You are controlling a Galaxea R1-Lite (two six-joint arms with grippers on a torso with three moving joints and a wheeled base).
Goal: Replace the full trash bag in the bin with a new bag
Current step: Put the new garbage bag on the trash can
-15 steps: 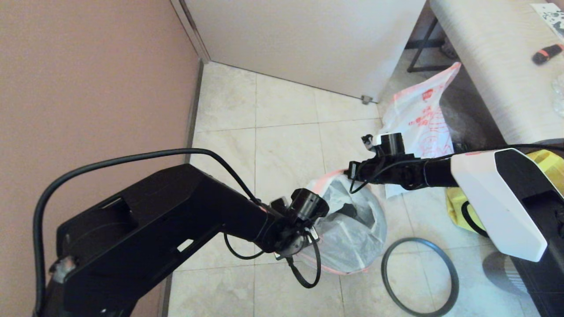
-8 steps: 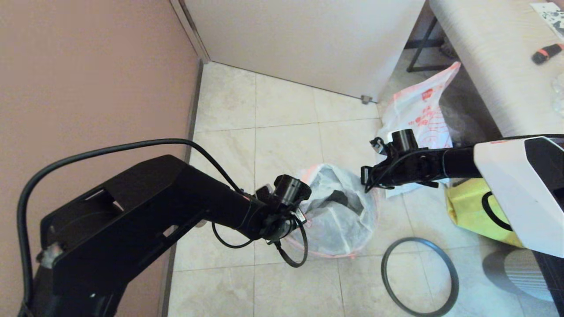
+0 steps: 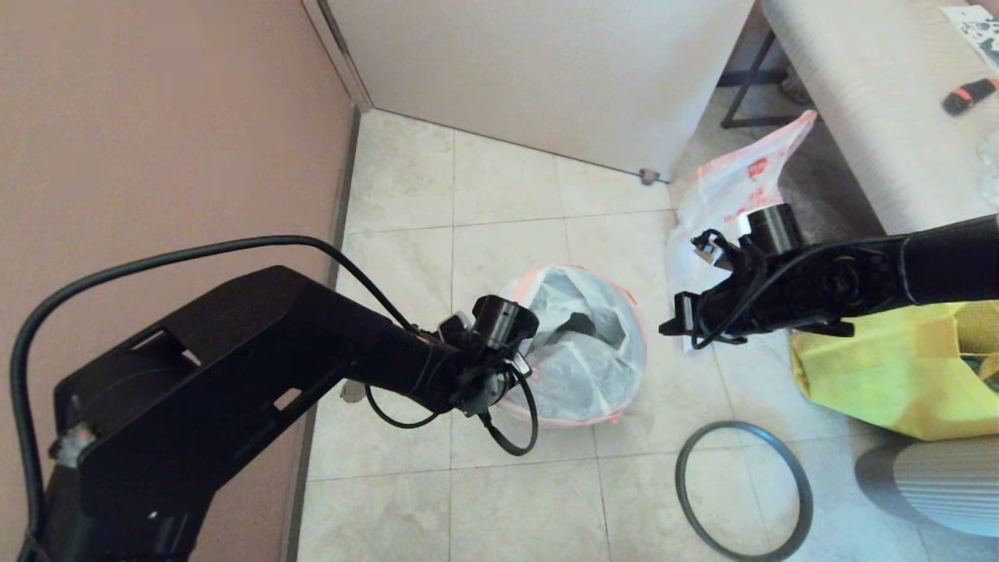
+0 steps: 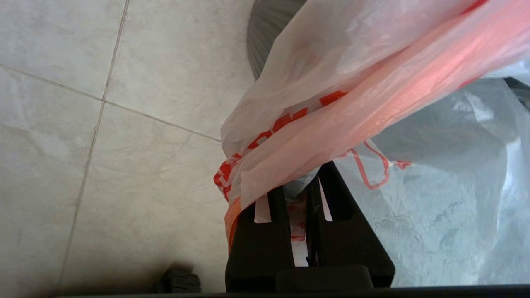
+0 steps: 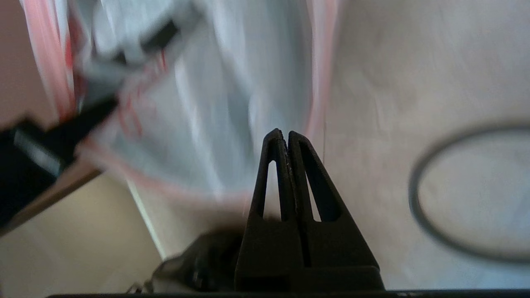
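the right gripper [image 3: 677,324] is off the bag now: a second ago it sat at the pink rim, and it has swung away toward the yellow bag [image 3: 882,375], its fingers [image 5: 281,165] pressed together on nothing. the left gripper [image 4: 304,188] hangs on, its narrow fingers pinching the rim of the new bag [image 3: 574,347], and it has dragged that side a little toward the wall. the bag's mouth sits wider and rounder over the bin [image 4: 265,37], which shows only as a dark ribbed wall under the plastic. my read: the liner is spread and the far side is let go, so seating the rim comes next.

the grey hoop [image 3: 745,492] lies flat on the floor, well apart from the bin, not yet fitted. the full trash bag [image 3: 737,199] leans beside the bench [image 3: 858,109], behind the right arm.

pale tiled floor [image 3: 484,257], pink wall at the left, white panel at the back.
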